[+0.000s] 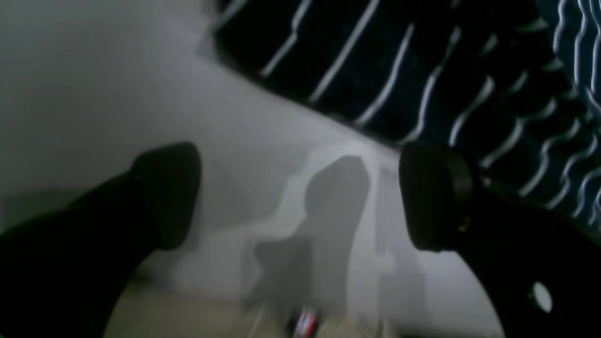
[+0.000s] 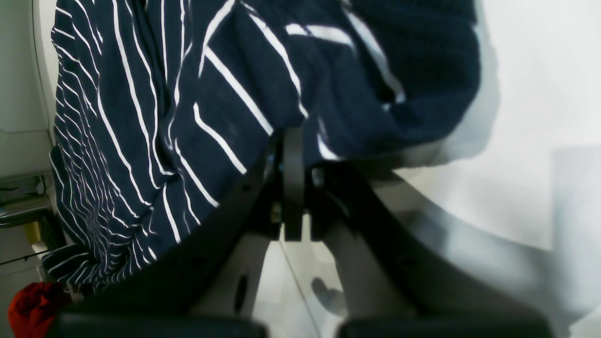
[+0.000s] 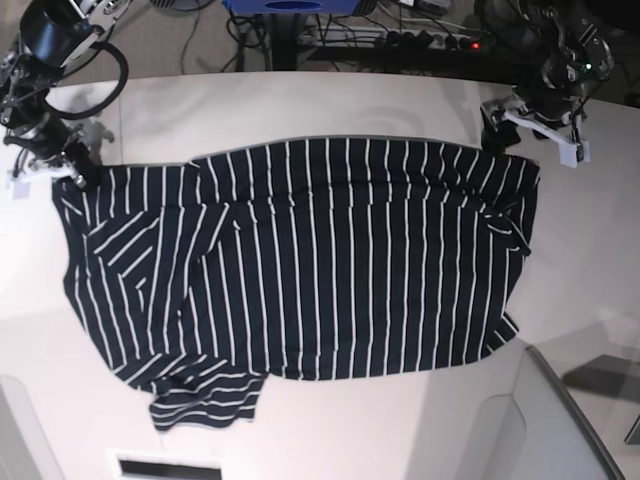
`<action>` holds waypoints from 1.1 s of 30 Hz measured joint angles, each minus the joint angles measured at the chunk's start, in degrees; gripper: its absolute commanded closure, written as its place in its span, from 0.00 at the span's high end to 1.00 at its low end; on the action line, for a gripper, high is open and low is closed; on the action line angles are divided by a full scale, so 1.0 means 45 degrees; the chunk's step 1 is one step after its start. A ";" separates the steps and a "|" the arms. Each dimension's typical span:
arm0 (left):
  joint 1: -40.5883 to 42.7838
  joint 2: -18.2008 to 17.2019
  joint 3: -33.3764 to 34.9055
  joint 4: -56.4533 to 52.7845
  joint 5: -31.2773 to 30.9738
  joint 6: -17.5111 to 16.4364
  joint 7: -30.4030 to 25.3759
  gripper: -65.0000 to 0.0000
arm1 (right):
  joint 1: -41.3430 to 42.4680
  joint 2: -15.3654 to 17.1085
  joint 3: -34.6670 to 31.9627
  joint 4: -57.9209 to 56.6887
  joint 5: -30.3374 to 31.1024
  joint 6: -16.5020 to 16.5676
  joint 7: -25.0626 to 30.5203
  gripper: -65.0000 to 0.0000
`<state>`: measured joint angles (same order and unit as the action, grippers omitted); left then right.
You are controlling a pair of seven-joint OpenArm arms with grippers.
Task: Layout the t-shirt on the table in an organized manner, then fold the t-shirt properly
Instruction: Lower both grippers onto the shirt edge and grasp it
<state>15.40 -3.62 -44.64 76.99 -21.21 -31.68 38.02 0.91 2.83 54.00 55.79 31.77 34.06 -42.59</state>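
Although the table is far larger than its load, the shirt covers most of its middle, spread nearly flat with its long axis running across the base view. One sleeve is doubled under at the near left corner, and the right-hand edge is rumpled.

Right gripper: at the shirt's far corner on the base view's left, jaws pinched together on a fold of the striped cloth. The right wrist view shows the fabric bunched and rising from that pinch; the base view shows only the arm over the corner.

Left gripper: at the opposite far corner, jaws spread wide and empty. In the left wrist view the hem lies just beyond the fingertips, on the side of one finger, with bare table between the pads. The base view cannot confirm that gap.

Judgement: the coming move depends on the left gripper advancing toward the hem and taking that corner, so both far corners are held for straightening.
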 measured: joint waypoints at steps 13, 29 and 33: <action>-0.1486 -0.0155 -0.1112 -0.2006 0.0015 -0.0107 -0.1355 1.00 | -0.0015 0.0384 -0.0049 0.0000 -0.0107 -0.0049 -0.0078 0.01; -0.1685 -0.0228 -0.0257 -0.3672 -0.0563 -0.0301 -0.3123 0.28 | -0.0034 0.0423 -0.0049 0.0000 -0.0102 -0.0039 -0.0097 0.00; -0.1685 -0.0228 -0.0301 -0.3662 -0.0389 -0.0253 -0.2837 0.00 | -0.0039 0.0423 -0.0058 0.0000 -0.0107 -0.0044 -0.0097 0.00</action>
<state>7.81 -4.64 -46.00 60.51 -22.96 -32.82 25.26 0.73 4.73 53.74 55.79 31.29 33.87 -43.03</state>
